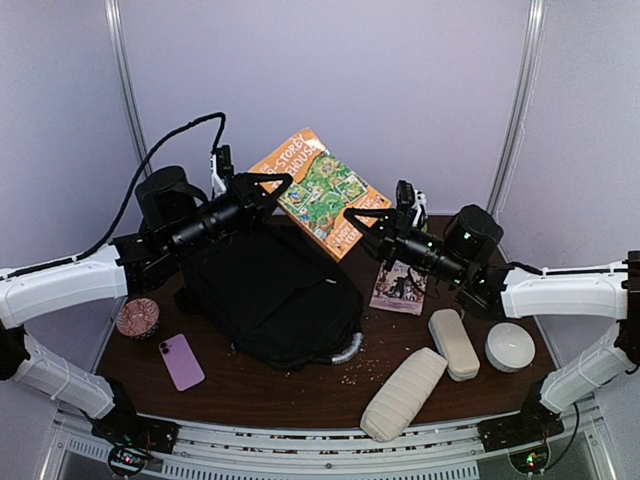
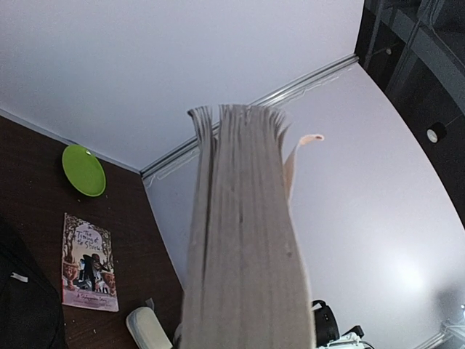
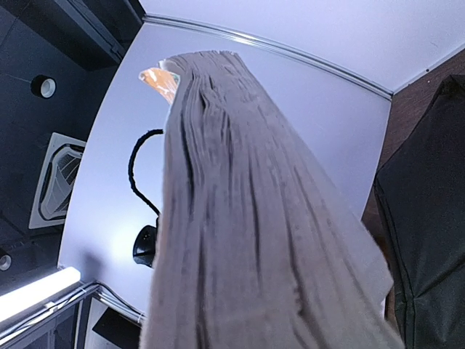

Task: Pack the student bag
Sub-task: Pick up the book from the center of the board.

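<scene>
The student bag (image 1: pixel 270 285) lies flat in the middle of the table, a large black backpack with a silvery rim at its near right corner. Held tilted in the air above its far end is an orange and green picture book (image 1: pixel 322 192). My left gripper (image 1: pixel 278 186) is shut on the book's left edge. My right gripper (image 1: pixel 356 218) clamps its lower right corner. The book's grey page edges (image 2: pixel 243 240) fill the left wrist view and hide the fingers. The same page edges (image 3: pixel 247 240) fill the right wrist view, with the bag (image 3: pixel 429 218) at the right.
A second book (image 1: pixel 400 285) lies right of the bag. Near the front are a purple phone (image 1: pixel 182 361), a round red-and-white patterned bowl (image 1: pixel 137 317), a beige pouch (image 1: pixel 403 393), a cream case (image 1: pixel 453 343) and a white round object (image 1: pixel 510 346). A green plate (image 2: pixel 83 169) sits at the back.
</scene>
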Robot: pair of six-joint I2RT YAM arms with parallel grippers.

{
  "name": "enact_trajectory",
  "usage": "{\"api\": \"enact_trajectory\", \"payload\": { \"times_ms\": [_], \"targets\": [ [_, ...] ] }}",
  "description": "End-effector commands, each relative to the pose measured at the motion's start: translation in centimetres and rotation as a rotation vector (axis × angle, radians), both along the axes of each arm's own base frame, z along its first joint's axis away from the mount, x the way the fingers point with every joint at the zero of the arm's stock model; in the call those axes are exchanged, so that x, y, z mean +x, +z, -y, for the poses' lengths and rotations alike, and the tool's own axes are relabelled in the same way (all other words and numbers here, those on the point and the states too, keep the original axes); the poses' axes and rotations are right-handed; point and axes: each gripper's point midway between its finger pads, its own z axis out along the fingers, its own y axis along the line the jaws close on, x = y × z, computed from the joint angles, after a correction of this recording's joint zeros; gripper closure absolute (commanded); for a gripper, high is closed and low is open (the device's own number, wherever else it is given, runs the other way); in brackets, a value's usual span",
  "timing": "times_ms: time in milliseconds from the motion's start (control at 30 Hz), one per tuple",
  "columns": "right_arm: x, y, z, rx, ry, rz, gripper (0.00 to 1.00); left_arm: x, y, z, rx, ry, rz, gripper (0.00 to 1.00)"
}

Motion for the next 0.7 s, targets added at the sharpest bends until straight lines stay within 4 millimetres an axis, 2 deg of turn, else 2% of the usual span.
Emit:
{"api": "enact_trajectory", "payload": {
  "times_ms": [0,67,100,133,200,333,367,433,467,567,667],
  "targets": [
    [-0.8,3.6,1.3,0.068,-0.007,0.08,1.0,-1.0,3.5,-1.3,-0.053,0.018,0.107,0.8],
    [-0.6,3.0,2.3,0.007,-0.055,0.093,1.0,-1.0,2.4,-1.7,0.021,0.039,0.104,0.41],
    [-0.5,2.7,3.1,-0.036,-0.092,0.104,1.0,-1.0,1.8,-1.9,0.07,0.052,0.101,0.26],
    [-0.2,1.8,3.9,-0.106,-0.138,0.108,1.0,-1.0,0.9,-2.2,0.14,0.063,0.094,0.17],
    [0.3,0.0,6.4,-0.305,-0.262,0.147,1.0,-1.2,-1.5,-3.1,0.345,0.079,0.092,0.04],
    [0.6,-4.7,13.0,-0.663,-0.475,0.137,1.0,-2.2,-6.9,-4.7,0.766,0.077,0.12,0.02],
    [0.4,-6.5,14.7,-0.742,-0.504,0.112,1.0,-2.7,-8.2,-4.8,0.866,0.064,0.133,0.02],
    [0.1,-8.4,17.3,-0.804,-0.551,0.086,1.0,-4.0,-10.7,-4.1,1.044,0.004,0.173,0.02],
    [0.0,-9.6,18.4,-0.826,-0.565,0.064,1.0,-5.0,-11.9,-3.0,1.114,-0.057,0.199,0.02],
    [-0.5,-12.6,20.5,-0.862,-0.581,0.011,1.0,-6.9,-15.3,-0.5,1.309,-0.192,0.258,0.03],
    [-1.0,-14.0,21.4,-0.867,-0.589,-0.007,1.0,-7.9,-18.2,1.6,1.446,-0.304,0.293,0.07]
  ]
}}
